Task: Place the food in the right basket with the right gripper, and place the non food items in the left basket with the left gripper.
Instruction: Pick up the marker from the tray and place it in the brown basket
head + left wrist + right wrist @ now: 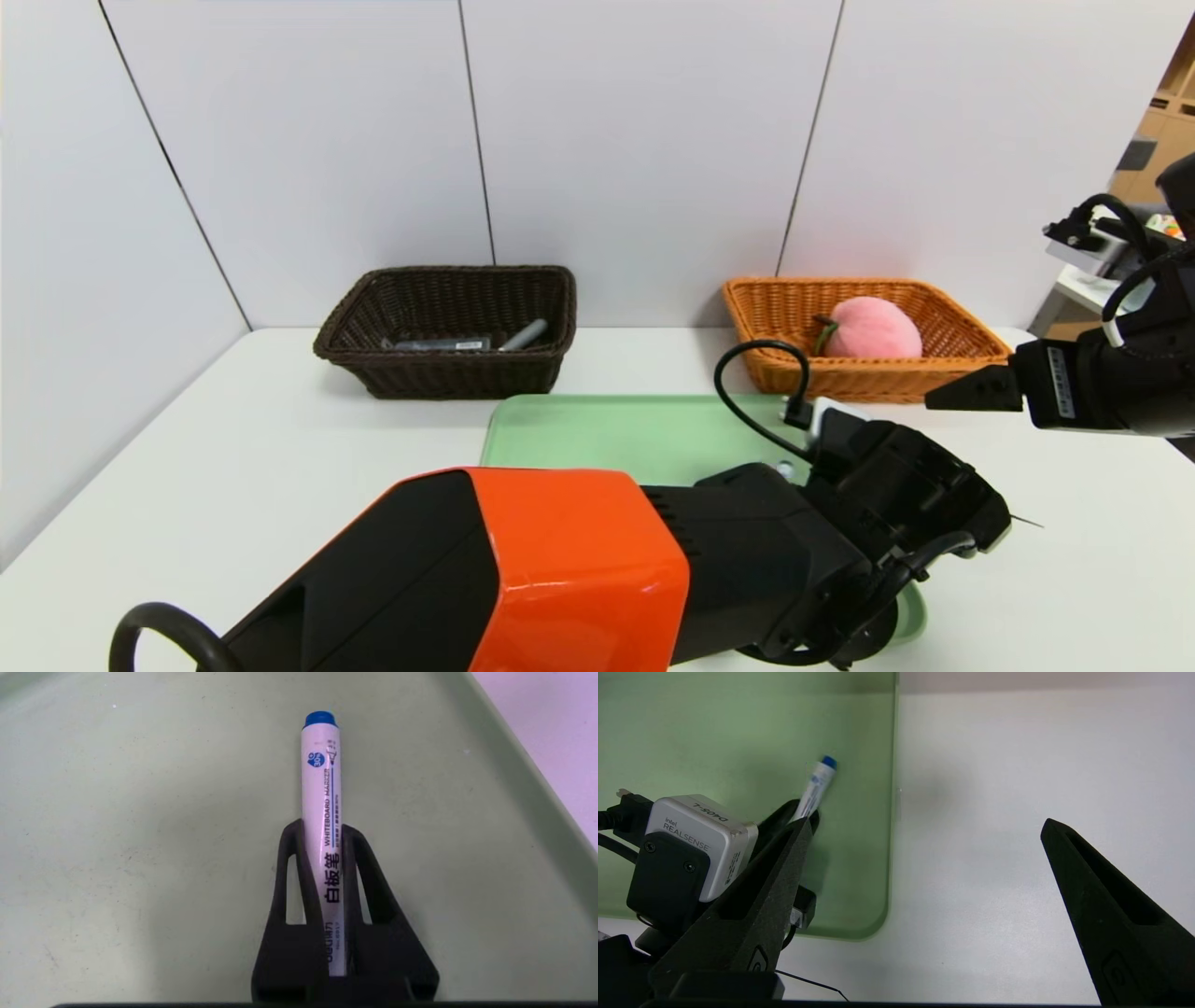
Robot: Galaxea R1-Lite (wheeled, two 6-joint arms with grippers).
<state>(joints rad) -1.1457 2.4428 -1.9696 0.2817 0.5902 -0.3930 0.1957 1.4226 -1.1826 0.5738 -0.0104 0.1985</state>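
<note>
Clamping the marker [321,812] low on its barrel: left gripper [322,833], over the green tray [140,812]. Right gripper [924,858] spread wide, idle. Risk: long free end pivots or slips during lift.

marker [321,802] on tray [140,812], peach [870,329] in right basket [962,327]

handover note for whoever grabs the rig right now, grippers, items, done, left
Left gripper: shut on the marker, low over the green tray.
Right gripper: open, empty, hovering over the table beside the tray.
Done: peach in the orange basket; dark case and a grey-handled item in the brown basket.
Left: carry the marker to the brown basket.
</note>
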